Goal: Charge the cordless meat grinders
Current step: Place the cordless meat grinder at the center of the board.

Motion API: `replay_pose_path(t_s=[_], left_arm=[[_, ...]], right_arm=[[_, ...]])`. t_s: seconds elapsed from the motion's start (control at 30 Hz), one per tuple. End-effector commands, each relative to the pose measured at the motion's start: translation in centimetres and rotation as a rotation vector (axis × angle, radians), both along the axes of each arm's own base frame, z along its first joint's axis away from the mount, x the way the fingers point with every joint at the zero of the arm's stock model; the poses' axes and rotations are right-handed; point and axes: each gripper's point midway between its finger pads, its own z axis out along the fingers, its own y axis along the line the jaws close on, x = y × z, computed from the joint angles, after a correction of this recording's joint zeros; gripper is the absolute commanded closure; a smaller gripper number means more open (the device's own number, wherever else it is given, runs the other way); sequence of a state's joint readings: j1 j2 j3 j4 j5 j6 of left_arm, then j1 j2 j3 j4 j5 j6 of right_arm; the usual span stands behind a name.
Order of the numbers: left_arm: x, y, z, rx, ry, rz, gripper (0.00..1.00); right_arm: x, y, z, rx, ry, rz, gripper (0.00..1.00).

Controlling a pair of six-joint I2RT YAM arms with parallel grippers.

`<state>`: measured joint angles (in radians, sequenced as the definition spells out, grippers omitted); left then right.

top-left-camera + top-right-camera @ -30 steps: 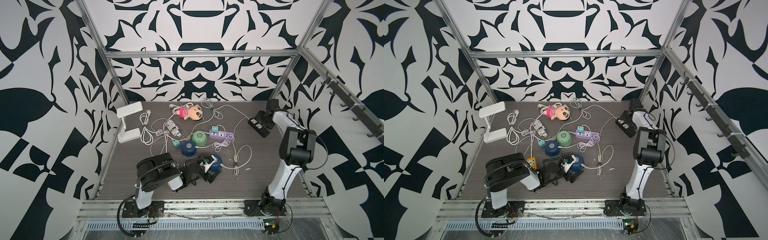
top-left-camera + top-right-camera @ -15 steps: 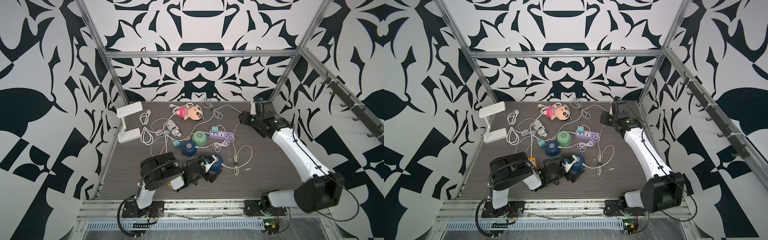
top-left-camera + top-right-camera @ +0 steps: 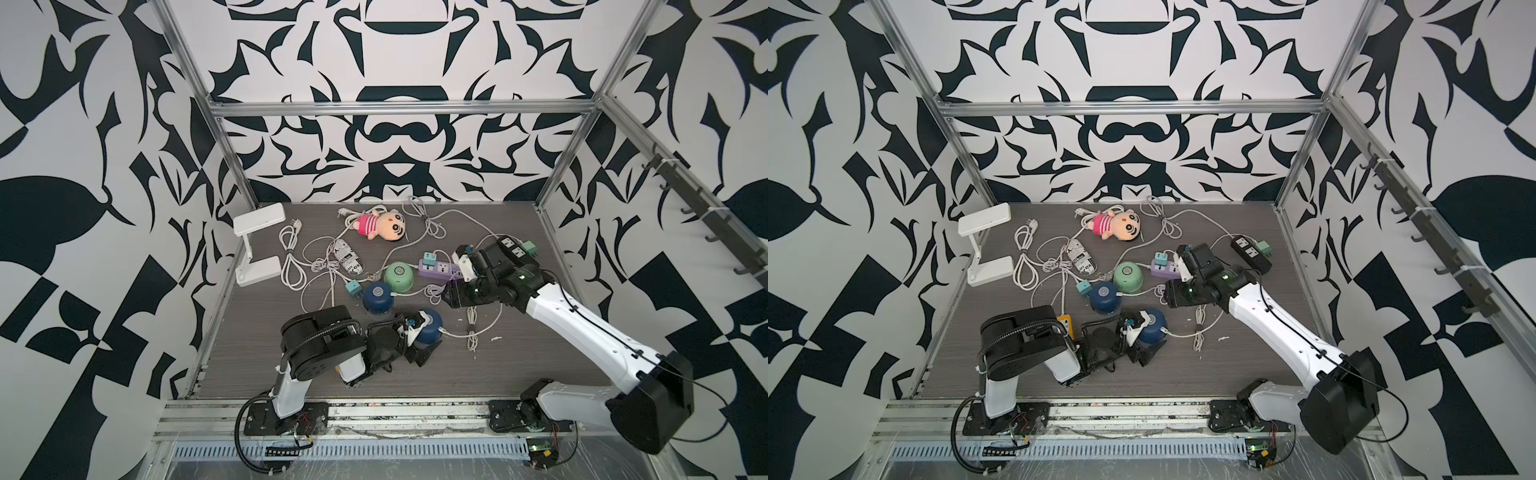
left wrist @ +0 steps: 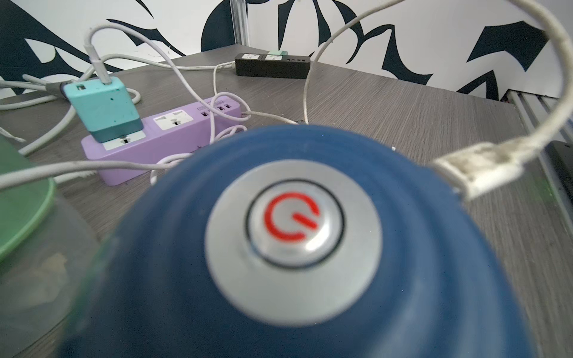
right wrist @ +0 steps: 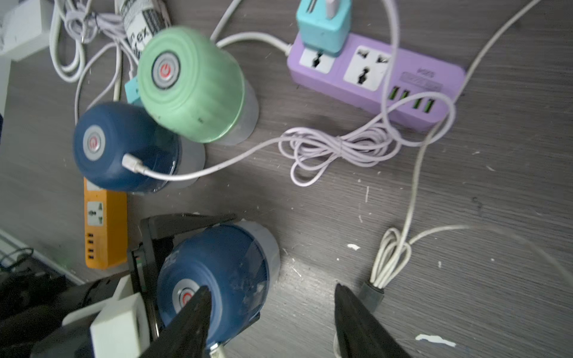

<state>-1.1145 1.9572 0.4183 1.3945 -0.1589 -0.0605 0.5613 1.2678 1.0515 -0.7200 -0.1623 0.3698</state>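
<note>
1. Nearest, my left gripper (image 3: 420,340) brackets the near dark blue grinder (image 3: 432,328), fingers spread as wide as they go. I cannot tell whether they press it or only flank it. I judge they brace it so its white plug (image 4: 474,173) stays seated; its button (image 4: 293,217) shows red.
2. Just beyond, my right gripper (image 5: 272,286) hangs overhead, fingers apart and empty, aimed between that grinder and the bundled white cable (image 5: 372,293), probably to fetch a lead.
3. Farther, the second dark blue grinder (image 3: 377,294), a plug in its side, and the mint green grinder (image 3: 398,276) stand just beside each other near the purple power strip (image 3: 440,270), so short leads reach.
4. Far right lies the black power strip (image 3: 513,249). 1 second ago my right gripper was back over it; now it reaches the middle. My left gripper and all 3 grinders sit as they were.
</note>
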Motion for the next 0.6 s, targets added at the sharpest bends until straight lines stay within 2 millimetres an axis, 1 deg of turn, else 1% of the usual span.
replay_pose_path(t_s=[0.0,0.1,0.2,0.33,0.57], left_arm=[[0.4,0.2,1.6,-0.058,-0.011,0.022,0.01],[0.4,0.2,1.6,-0.06,-0.007,0.023,0.01],[0.4,0.2,1.6,-0.061,-0.007,0.023,0.01],[0.4,0.2,1.6,-0.06,-0.007,0.026,0.01],[0.4,0.2,1.3,-0.057,-0.001,0.023,0.01]], right_arm=[[-0.7,1.7,0.1,-0.016,0.012,0.105,0.33],[-1.2,2.2,-0.7,-0.048,0.035,0.148,0.33],[-1.6,2.6,-1.0,-0.046,0.05,0.178,0.33],[-2.1,2.7,-1.1,-0.044,0.059,0.2,0.33],[-2.9,3.1,-2.4,-0.047,0.101,0.225,0.33]])
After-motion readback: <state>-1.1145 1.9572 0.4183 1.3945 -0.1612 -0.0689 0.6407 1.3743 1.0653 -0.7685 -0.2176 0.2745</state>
